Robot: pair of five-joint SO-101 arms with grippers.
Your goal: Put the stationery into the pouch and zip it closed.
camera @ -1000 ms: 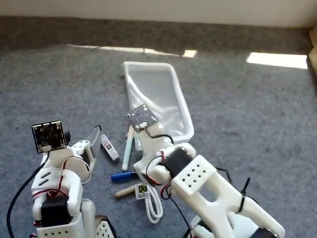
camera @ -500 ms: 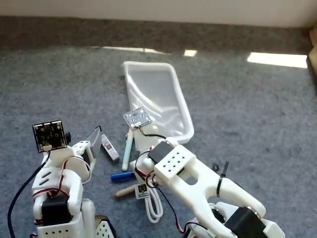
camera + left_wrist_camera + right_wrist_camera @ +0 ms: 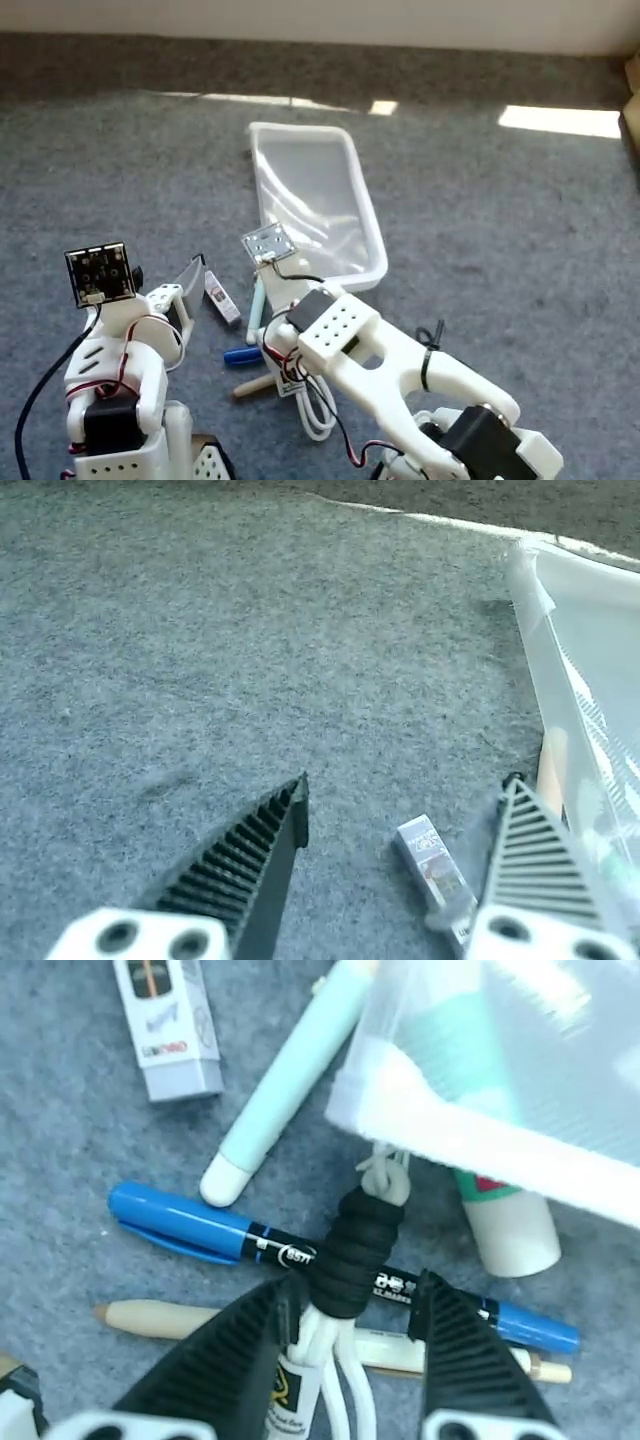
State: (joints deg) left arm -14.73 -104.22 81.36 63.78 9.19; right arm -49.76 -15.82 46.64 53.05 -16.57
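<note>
The clear pouch (image 3: 315, 195) lies flat on the carpet with its mouth toward the arms. By that mouth lie a small white box (image 3: 222, 298), a light teal pen (image 3: 258, 306), a blue marker (image 3: 245, 355), a beige pencil (image 3: 253, 386) and a white cable (image 3: 315, 408). My right gripper (image 3: 350, 1305) hangs open just above the blue marker (image 3: 190, 1222) and the cable's black wrap (image 3: 355, 1245), its fingers on either side of them. A white tube (image 3: 508, 1228) lies partly under the pouch edge (image 3: 450, 1125). My left gripper (image 3: 408, 788) is open and empty, well above the carpet to the left of the small box (image 3: 432, 858).
Grey carpet covers the whole floor, with open room to the pouch's right and left. A pale wall runs along the far side. The right arm's body (image 3: 400, 370) covers the carpet on the cable's right side.
The right arm has lowered its gripper almost straight down over the marker and cable. The left arm has stayed still.
</note>
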